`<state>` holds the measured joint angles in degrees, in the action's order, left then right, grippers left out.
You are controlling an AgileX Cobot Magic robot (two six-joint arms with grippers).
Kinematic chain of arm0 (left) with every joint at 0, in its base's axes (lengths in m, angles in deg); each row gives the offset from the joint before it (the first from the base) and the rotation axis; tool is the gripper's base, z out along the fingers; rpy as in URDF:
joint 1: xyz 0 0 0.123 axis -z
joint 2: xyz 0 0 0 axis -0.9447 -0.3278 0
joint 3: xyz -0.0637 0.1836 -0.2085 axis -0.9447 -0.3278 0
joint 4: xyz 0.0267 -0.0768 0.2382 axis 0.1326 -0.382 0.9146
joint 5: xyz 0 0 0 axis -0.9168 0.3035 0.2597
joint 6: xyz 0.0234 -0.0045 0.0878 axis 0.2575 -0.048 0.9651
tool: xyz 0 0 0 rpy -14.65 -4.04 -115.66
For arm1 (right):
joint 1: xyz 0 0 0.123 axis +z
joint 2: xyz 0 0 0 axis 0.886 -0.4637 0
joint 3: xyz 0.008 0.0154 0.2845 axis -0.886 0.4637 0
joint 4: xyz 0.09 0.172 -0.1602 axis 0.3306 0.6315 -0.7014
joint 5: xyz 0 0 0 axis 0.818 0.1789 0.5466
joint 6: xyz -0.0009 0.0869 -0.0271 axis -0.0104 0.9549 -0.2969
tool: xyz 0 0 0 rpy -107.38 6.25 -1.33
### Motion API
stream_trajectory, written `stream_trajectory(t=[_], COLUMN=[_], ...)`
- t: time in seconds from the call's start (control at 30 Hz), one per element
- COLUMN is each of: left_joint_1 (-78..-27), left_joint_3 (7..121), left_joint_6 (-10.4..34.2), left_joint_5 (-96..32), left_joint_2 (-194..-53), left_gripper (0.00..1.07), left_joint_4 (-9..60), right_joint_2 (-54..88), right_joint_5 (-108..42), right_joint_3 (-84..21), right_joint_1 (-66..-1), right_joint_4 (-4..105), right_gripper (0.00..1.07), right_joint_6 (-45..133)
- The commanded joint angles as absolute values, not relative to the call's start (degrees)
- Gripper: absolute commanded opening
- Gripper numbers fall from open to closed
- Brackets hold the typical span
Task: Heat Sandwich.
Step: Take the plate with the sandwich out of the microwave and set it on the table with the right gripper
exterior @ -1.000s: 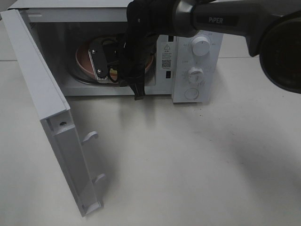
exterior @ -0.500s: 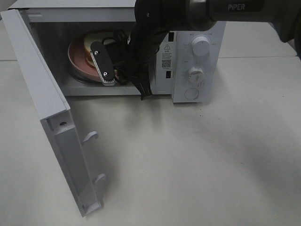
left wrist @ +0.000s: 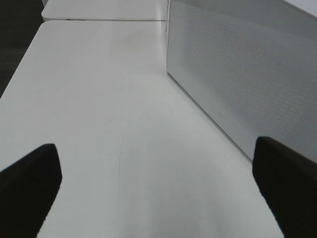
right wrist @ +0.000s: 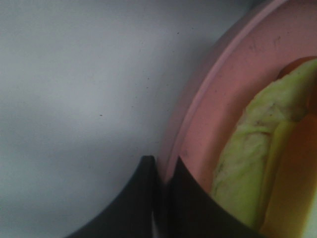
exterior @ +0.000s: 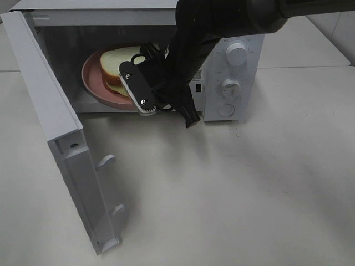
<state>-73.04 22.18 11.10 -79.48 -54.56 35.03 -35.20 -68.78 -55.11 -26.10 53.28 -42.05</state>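
Note:
The sandwich (exterior: 113, 64), tan bread with a yellow-green layer, lies on the round pink plate (exterior: 91, 77) inside the open white microwave (exterior: 233, 72). My right gripper (exterior: 132, 91) reaches into the cavity from the right and is shut on the plate's near rim. In the right wrist view the two black fingertips (right wrist: 143, 198) pinch the pink rim (right wrist: 198, 119), with the sandwich's green layer (right wrist: 247, 163) just beyond. My left gripper (left wrist: 158, 183) is open and empty over bare table beside the microwave; it is out of the exterior view.
The microwave door (exterior: 55, 127) stands swung open at the left, reaching far forward over the table (exterior: 233, 194). Two control knobs (exterior: 237, 54) sit on the microwave's right panel. A white perforated microwave panel (left wrist: 237, 74) is close to the left gripper.
My right arm has moved right and toward the front of the cavity. The gripper now sits at the plate's near rim, and the sandwich, hidden behind it before, shows.

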Motion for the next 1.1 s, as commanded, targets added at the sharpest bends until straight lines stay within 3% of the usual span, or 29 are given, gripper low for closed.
stream_trajectory(t=[0.03,1.1], left_joint_1=[-72.7,-72.7], left_joint_3=[21.9,21.9], left_joint_6=[10.7,10.7], left_joint_5=[-79.6,-79.6], left_joint_2=[-53.0,-53.0], left_gripper=[1.03,1.03], left_joint_4=[35.0,35.0], right_joint_2=[-32.2,-9.8], right_joint_5=[-66.3,-63.3], right_joint_3=[-52.4,-26.1], right_joint_1=[-26.3,-24.9], right_joint_4=[53.6,53.1], right_gripper=[0.0,0.0], right_joint_6=[-44.6,-45.1])
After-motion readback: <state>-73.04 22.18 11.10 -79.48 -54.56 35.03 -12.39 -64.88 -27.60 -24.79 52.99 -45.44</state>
